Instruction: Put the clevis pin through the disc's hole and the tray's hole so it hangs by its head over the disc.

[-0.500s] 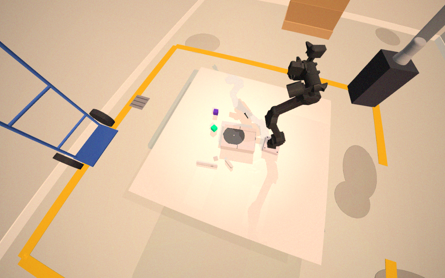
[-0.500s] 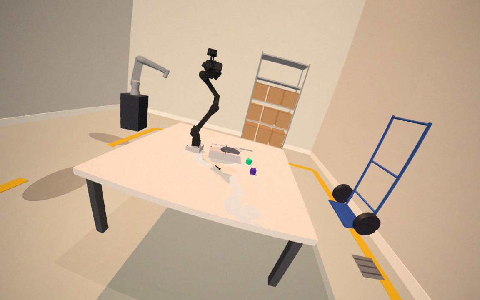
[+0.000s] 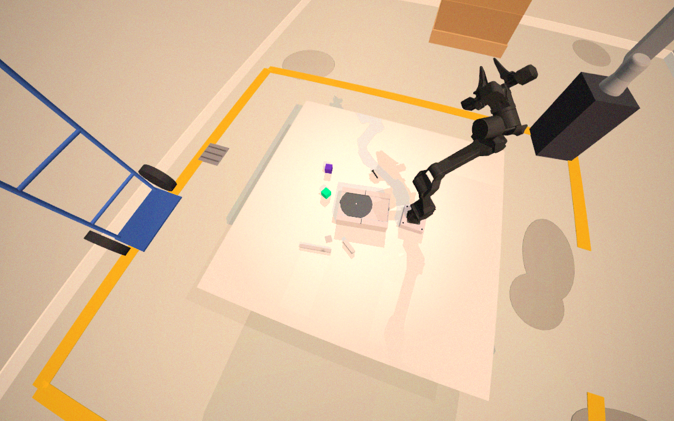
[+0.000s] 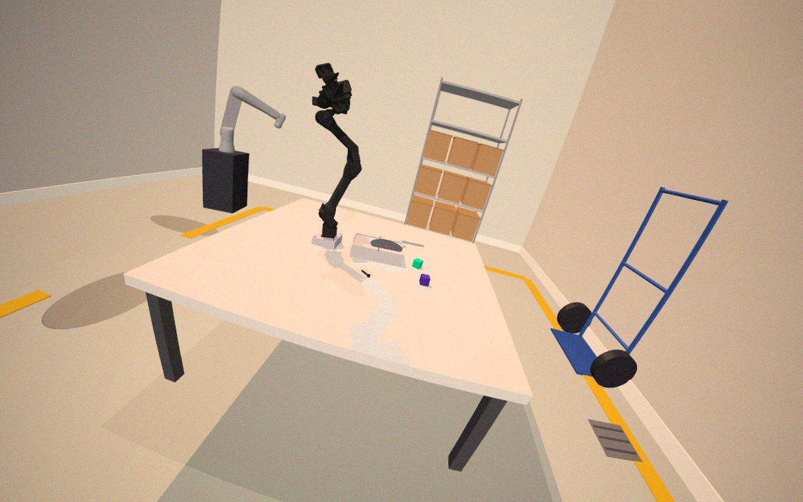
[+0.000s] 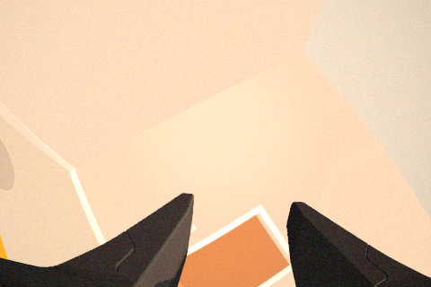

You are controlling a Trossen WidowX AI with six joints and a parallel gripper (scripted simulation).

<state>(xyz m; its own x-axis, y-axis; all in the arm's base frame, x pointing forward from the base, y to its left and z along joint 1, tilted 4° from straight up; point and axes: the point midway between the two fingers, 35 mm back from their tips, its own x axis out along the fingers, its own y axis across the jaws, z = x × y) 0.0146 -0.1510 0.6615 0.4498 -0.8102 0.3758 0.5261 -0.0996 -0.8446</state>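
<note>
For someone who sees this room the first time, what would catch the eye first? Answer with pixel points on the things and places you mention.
Probably the black robot arm (image 3: 451, 156) (image 4: 353, 163), rising high above the pale table (image 3: 433, 314) (image 4: 235, 293). Next, the bright blue hand truck (image 3: 151, 217) (image 4: 646, 321) on the floor beside the table. On the tabletop, the dark disc (image 3: 356, 210) (image 4: 385, 248) stands out inside its pale tray (image 3: 378, 210) (image 4: 379, 256).

Looking past the gripper (image 5: 241, 198): dark, tapered fingers, reaching in from the lower left and lower right, tips up and apart, part-way open, with a thin curved seam on each. Between and behind, low down: an orange panel (image 5: 235, 251) with pale edging (image 5: 226, 230), tilted, cut off by the bottom border and partly hidden by the fingers. Near the left fingertip, a tiny white patch (image 5: 194, 228), too small to identify. Beyond, a broad peach surface (image 5: 157, 45), brighter below a faint diagonal; to the right, a greyish area (image 5: 386, 54). Far left: a bright strip (image 5: 86, 204), a brownish rounded patch (image 5: 5, 166), a sliver of yellow (image 5: 2, 248).
</note>
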